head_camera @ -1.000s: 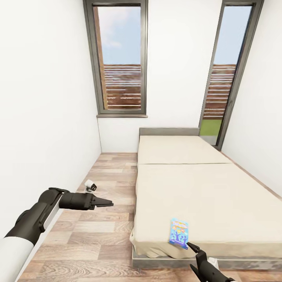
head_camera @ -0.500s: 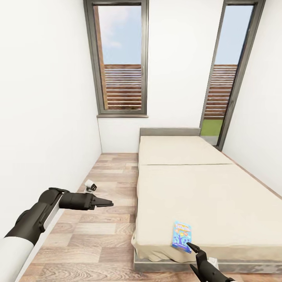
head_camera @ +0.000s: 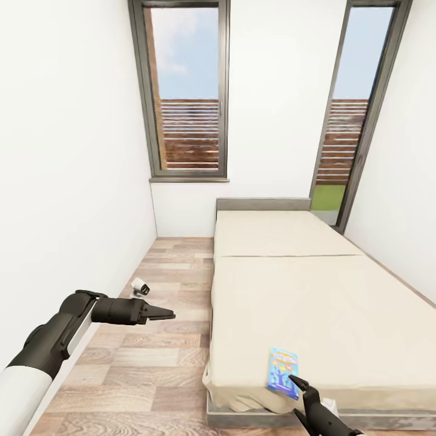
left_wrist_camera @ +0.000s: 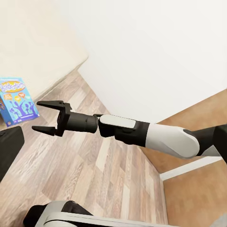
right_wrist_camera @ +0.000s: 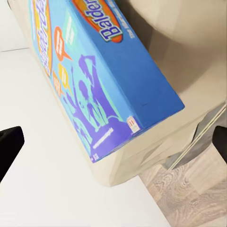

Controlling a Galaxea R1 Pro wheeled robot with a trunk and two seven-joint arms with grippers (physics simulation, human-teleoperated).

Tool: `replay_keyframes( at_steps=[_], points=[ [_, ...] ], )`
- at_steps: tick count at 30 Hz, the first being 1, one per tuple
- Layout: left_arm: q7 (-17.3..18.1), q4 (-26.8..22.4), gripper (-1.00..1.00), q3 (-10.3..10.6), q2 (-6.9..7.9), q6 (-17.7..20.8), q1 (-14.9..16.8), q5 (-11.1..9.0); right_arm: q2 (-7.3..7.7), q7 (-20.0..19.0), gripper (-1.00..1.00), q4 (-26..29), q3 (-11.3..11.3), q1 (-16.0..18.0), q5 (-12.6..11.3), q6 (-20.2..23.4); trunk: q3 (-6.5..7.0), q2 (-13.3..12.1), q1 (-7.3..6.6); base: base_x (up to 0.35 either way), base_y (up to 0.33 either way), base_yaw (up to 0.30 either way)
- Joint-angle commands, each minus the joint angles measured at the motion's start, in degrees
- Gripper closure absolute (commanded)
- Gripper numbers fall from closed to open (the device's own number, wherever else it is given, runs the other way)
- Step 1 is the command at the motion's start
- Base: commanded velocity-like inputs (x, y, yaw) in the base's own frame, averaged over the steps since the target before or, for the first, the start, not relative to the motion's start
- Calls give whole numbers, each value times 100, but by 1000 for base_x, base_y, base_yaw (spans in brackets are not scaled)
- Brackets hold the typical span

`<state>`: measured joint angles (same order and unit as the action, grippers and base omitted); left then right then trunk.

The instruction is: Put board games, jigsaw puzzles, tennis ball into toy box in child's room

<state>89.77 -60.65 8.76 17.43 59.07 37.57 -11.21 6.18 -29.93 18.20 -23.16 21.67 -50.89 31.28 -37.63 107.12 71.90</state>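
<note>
The right hand (head_camera: 295, 396) comes up from the lower edge of the head view with its fingers apart, one dark fingertip (head_camera: 297, 381) at the near end of the small blue board game (head_camera: 283, 372); whether it touches the box cannot be told. The game lies flat on the bed (head_camera: 315, 303), close to the mattress's near edge and not far from its near left corner, where the sheet sags over the grey base. Its long axis runs roughly from the foot of the bed toward the headboard (head_camera: 263, 204), tilted slightly, with the cover facing up. In the right wrist view the box (right_wrist_camera: 94, 75) sits just inside the mattress edge, its lettered cover toward the camera. The left hand (head_camera: 168, 314) hangs over the wood-plank floor (head_camera: 151, 357) in the open strip between the white wall and the bed, fingers parted, holding nothing. Beyond it the mattress lies bare up to the headboard, and two tall grey-framed windows (head_camera: 188, 91) stand in the far wall
</note>
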Motion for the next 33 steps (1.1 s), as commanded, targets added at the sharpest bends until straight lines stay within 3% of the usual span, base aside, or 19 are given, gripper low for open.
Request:
replay_keyframes(
  at_steps=[1, 28, 33],
  points=[
    [23, 0, -100, 13, 6, 61, 5, -4, -2, 1, -100, -1, -31, 4, -17, 45, -6, 3, 1, 74, 0, 0],
    [23, 0, -100, 3, 6, 61, 5, -4, -2, -2, -100, -1, -31, 4, -17, 45, -6, 3, 1, 8, 0, 0],
    [23, 0, -100, 7, 6, 61, 5, -4, -1, -4, -100, -1, -31, 4, -17, 45, -96, 203, 110, 0, 0, 0]
  ],
)
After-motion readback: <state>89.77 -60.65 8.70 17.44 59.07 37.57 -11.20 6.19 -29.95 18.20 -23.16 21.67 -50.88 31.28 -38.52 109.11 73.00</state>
